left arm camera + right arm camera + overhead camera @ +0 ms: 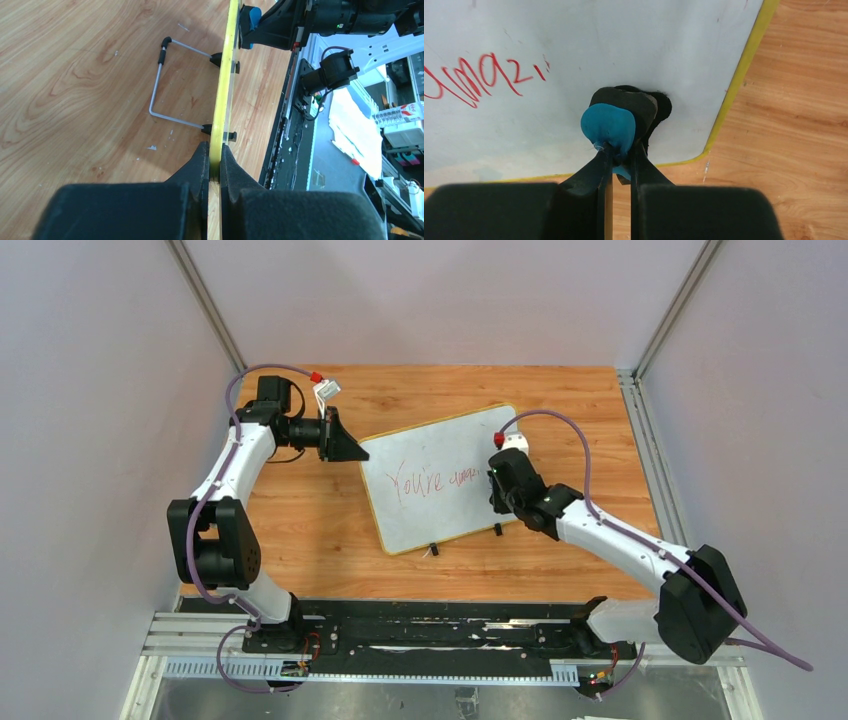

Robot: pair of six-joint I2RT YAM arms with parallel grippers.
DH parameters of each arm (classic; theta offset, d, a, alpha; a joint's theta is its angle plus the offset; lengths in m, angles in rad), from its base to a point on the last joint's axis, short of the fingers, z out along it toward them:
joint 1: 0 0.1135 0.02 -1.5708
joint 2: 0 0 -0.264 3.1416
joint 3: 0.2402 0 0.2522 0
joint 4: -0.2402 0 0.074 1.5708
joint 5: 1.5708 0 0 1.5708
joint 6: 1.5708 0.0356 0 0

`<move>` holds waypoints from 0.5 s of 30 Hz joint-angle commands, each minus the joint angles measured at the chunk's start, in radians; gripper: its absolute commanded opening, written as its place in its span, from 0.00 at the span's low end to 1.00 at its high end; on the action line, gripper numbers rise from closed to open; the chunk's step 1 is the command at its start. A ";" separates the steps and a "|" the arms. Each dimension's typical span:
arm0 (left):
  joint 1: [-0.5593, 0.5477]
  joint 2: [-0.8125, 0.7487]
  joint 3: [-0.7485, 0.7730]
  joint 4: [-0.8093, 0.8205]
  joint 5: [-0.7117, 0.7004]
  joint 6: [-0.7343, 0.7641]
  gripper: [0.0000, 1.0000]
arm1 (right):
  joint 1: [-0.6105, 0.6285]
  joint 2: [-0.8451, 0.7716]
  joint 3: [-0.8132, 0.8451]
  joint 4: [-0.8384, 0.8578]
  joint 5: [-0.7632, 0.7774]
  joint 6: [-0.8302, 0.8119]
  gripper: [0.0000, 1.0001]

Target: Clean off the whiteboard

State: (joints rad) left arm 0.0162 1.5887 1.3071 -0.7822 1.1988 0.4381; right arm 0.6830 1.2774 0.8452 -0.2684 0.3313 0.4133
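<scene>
"Where's the large white, yellow-rimmed whiteboard (440, 490)?"

"On the wooden table (300, 530). The left gripper (215, 157) is clenched on its rim, and the right gripper (620, 150) holds a small blue-and-black eraser (608, 125) against its face."

Whiteboard (432, 514) smooth, faintly glossy; table (300, 530) wood-grain, matt.

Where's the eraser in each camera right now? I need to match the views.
Top external: hidden under the right gripper, over the whiteboard's right part.
Left wrist: eraser at top centre, right of the whiteboard's edge.
Right wrist: centre, clamped in the gripper.
Shared landmark: the yellow rim.
</scene>
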 commanded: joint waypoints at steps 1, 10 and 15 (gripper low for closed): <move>-0.012 0.028 0.003 -0.030 -0.094 0.068 0.00 | 0.014 -0.038 -0.040 -0.040 -0.004 0.048 0.01; -0.012 0.031 0.003 -0.029 -0.092 0.067 0.00 | 0.018 -0.045 -0.045 -0.052 -0.002 0.053 0.01; -0.012 0.029 -0.006 -0.029 -0.093 0.069 0.00 | 0.019 -0.008 0.004 -0.051 0.026 0.014 0.01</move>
State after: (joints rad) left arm 0.0162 1.5951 1.3109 -0.7845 1.2030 0.4427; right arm 0.6846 1.2495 0.8089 -0.3115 0.3225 0.4480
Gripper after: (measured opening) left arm 0.053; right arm 0.090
